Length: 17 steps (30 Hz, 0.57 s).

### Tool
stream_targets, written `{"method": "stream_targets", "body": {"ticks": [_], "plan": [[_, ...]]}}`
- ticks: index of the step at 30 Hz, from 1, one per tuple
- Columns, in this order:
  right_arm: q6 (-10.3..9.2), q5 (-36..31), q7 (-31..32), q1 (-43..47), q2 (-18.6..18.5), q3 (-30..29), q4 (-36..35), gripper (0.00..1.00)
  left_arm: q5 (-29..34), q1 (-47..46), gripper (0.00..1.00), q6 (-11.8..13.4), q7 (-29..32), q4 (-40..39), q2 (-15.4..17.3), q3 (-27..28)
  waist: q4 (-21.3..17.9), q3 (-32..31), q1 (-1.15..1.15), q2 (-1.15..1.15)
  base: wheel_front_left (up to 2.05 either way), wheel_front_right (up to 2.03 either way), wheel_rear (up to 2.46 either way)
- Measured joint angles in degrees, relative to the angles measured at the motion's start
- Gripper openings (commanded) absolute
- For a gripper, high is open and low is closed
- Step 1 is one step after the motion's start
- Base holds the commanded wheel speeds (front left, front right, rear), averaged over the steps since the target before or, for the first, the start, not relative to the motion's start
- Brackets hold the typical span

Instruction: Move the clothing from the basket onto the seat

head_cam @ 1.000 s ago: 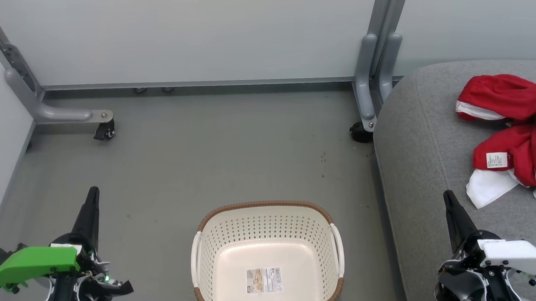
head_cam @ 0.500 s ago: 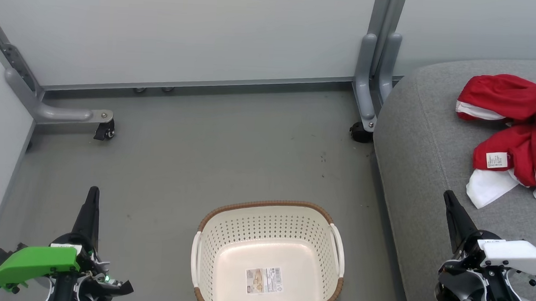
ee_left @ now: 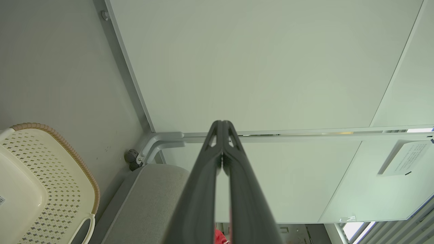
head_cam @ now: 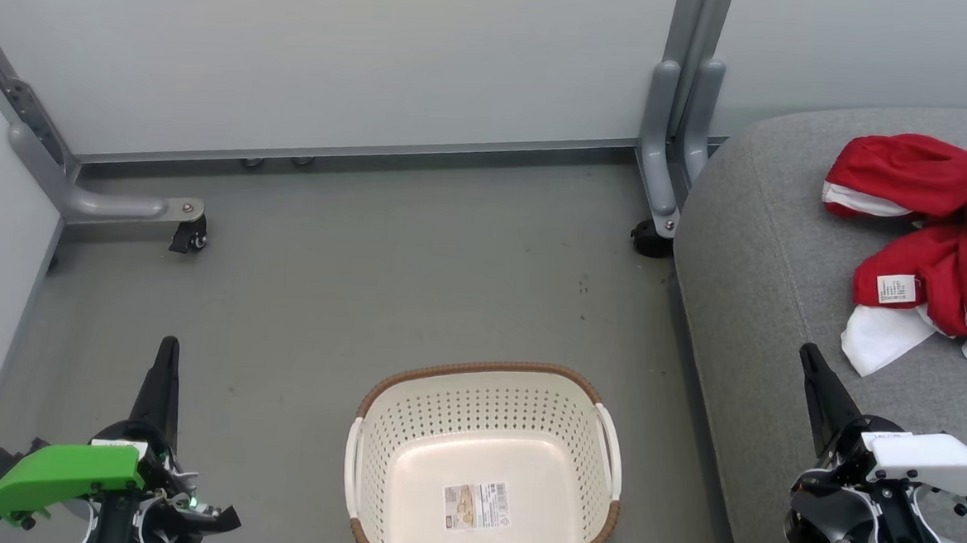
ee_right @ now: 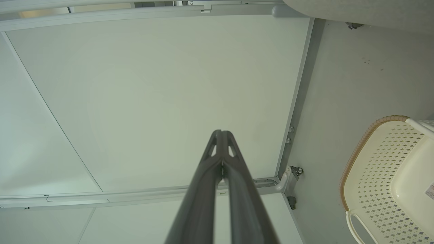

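Head view, with both wrist views. My left pincer [head_cam: 168,348] stands at the lower left above the grey floor [head_cam: 367,274]. Its two dark fingers are pressed together at the tips and grip nothing. My right pincer [head_cam: 808,355] stands at the lower right, over the near part of the light grey seat [head_cam: 765,261]. It is likewise closed on itself and holds nothing. In each wrist view the two fingers meet at their front part, with a gap toward the base, against the pale partition panels [head_cam: 337,57].

The clothing [head_cam: 940,237], bright red with white trim, lies crumpled on the seat toward its right side. It sits beyond my right pincer and to that pincer's right, apart from the fingertips. A white tag [head_cam: 896,289] faces up on the nearer red fold, and a white corner of fabric below the tag is the part closest to my right pincer. The clothing is well apart from my left pincer, across the floor and the seat's rounded edge.

The cream perforated basket [head_cam: 478,366], with its brown woven-look rim, stands upright on the floor between my two pincers, near the seat's side. A barcode sticker [head_cam: 477,505] shows on its bare base. A caster [head_cam: 190,239] of the partition frame rests on the floor at the far left.
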Motion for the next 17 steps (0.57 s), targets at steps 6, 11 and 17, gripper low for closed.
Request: {"method": "stream_targets", "body": {"ticks": [6,11,17], "plan": [[0.0,-0.07,0.04,-0.01,0.05,-0.09,0.01,0.0,0.0,0.0,0.0,0.0,0.0,0.0,0.0,0.0,0.0,0.0,0.0,0.0,0.0,0.0,0.0],[0.0,-0.12,0.05,-0.01,0.12,-0.18,0.02,0.0,0.0,0.0,0.0,0.0,0.0,0.0,-0.01,0.0,0.0,0.0,0.0,0.0,0.0,0.0,0.0],[0.0,-0.16,0.12,-0.02,0.2,-0.29,0.02,0.0,0.0,0.0,0.0,0.0,0.0,0.0,-0.01,0.0,0.0,0.0,0.0,0.0,0.0,0.0,0.0]]}}
